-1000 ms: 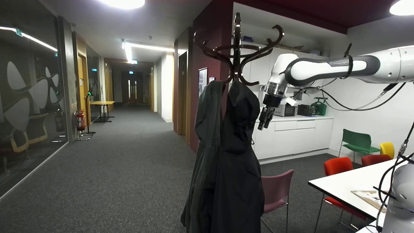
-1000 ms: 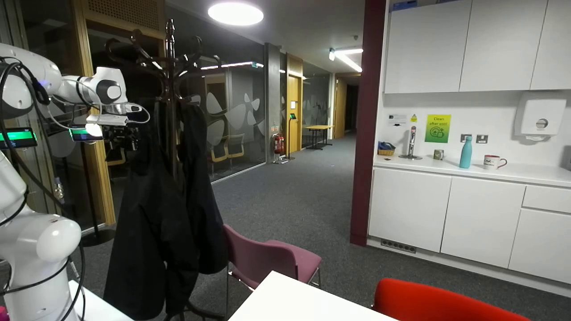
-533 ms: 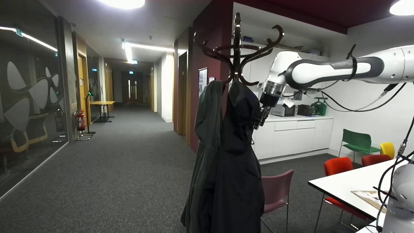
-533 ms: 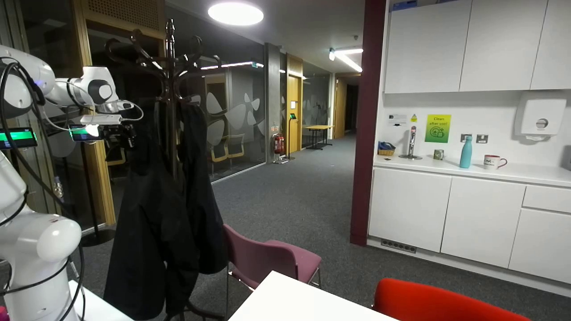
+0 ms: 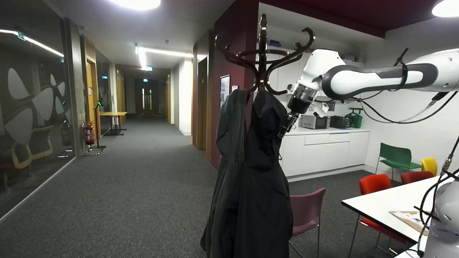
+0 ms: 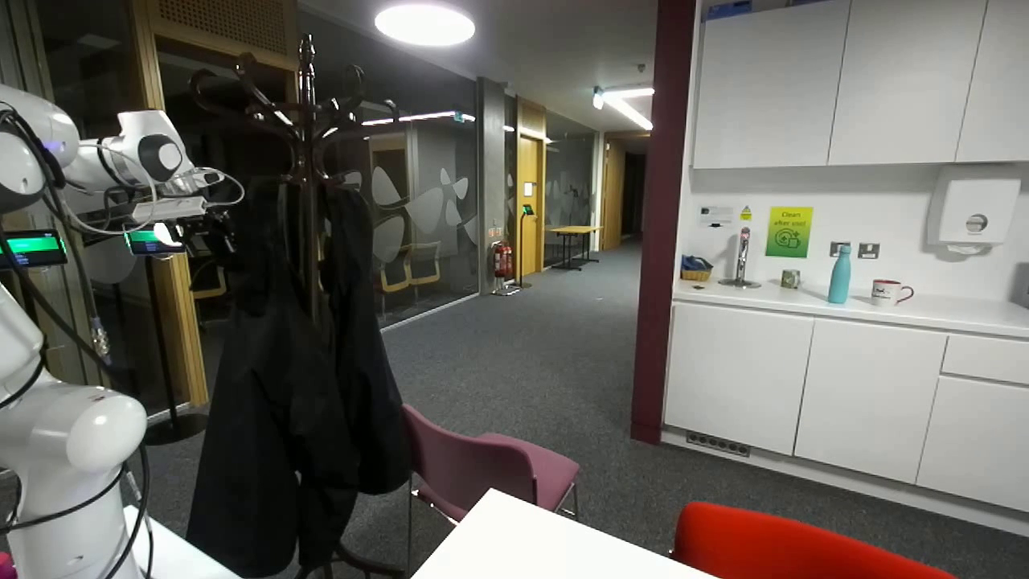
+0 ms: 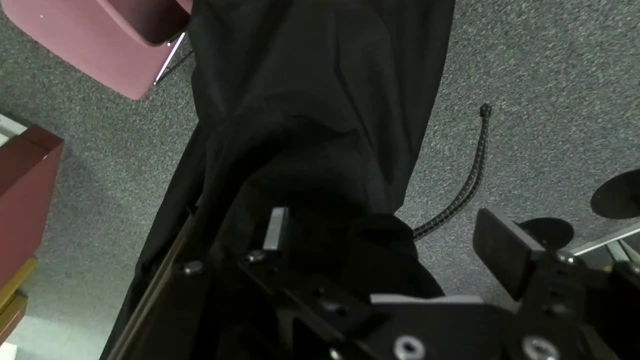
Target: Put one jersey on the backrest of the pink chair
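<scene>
The black jersey (image 5: 265, 193) hangs from the coat stand in both exterior views (image 6: 261, 418). In the wrist view the jersey (image 7: 310, 90) runs down the middle, with a patterned cord (image 7: 472, 180) sticking out on its right. My gripper (image 5: 282, 134) is tilted down at the jersey's upper right side in an exterior view. In the wrist view the gripper (image 7: 390, 236) is open, its fingers wide apart. Dark cloth fills the left part of the gap; whether a finger touches it I cannot tell. The pink chair (image 6: 466, 466) stands beside the jersey, its backrest bare; it also shows in the wrist view (image 7: 90, 47).
The coat stand (image 5: 263, 53) has curved hooks beside my wrist. A grey-green coat (image 5: 229, 136) hangs left of the jersey. A white table (image 6: 547, 551) and a red chair (image 6: 788, 547) stand near the pink chair. A kitchen counter (image 5: 322, 157) is behind.
My gripper has moved left toward the jersey's upper part in an exterior view and has tilted. The wrist is slightly higher. The jersey and the pink chair have not visibly moved.
</scene>
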`<move>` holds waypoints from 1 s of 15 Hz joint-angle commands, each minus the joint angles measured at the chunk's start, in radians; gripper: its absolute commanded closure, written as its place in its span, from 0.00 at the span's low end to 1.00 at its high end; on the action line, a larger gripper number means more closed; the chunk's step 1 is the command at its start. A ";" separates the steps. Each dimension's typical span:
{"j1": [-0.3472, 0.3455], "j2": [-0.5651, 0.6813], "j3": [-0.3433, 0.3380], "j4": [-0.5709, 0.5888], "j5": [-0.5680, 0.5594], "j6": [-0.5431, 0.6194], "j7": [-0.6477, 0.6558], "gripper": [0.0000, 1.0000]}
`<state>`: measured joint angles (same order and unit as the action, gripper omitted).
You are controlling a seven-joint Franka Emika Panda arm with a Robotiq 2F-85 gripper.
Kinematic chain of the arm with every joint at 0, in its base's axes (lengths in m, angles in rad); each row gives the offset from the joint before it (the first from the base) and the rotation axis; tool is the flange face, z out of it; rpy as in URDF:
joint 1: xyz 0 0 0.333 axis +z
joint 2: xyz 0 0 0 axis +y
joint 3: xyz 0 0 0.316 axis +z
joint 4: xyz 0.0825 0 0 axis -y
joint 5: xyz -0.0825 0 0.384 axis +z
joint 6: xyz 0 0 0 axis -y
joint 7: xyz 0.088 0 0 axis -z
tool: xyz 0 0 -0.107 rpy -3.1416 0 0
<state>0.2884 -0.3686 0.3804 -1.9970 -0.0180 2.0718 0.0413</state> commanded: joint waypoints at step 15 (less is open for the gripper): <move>-0.043 -0.121 0.134 -0.067 -0.395 0.164 0.274 0.00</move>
<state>0.2824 -0.4590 0.4863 -2.0331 -0.3466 2.1732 0.2603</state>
